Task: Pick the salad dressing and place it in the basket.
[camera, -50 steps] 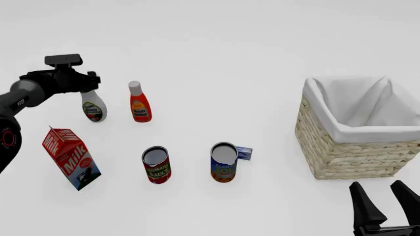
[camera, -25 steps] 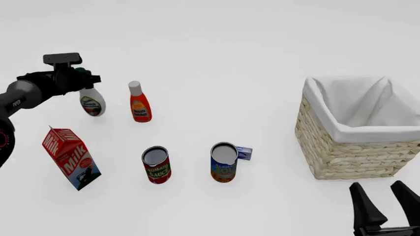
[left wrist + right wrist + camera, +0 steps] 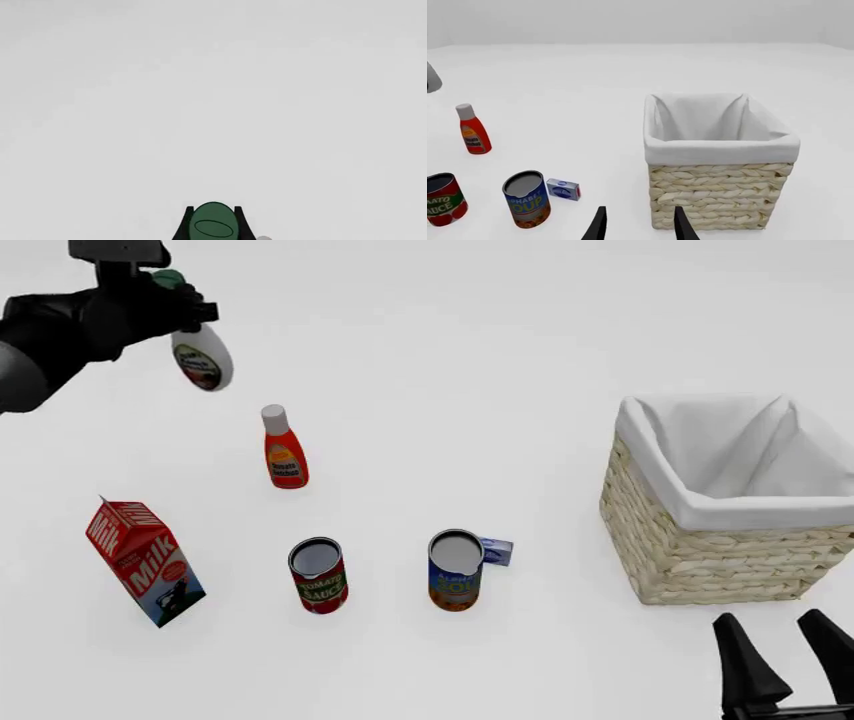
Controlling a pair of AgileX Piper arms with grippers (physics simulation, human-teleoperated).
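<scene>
You see the basket (image 3: 694, 555) as rough woven wicker, lined with soft matt white cloth. At your ten o'clock the salad dressing (image 3: 202, 356) looks like smooth glossy plastic with a printed label. The two cans (image 3: 318, 575) show shiny metal tops; the milk carton (image 3: 144, 560) looks like printed card.

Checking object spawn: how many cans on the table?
2. Tomato sauce can stands right of the milk carton; soup can stands right of that, with a small blue box behind it. No others visible.
</scene>
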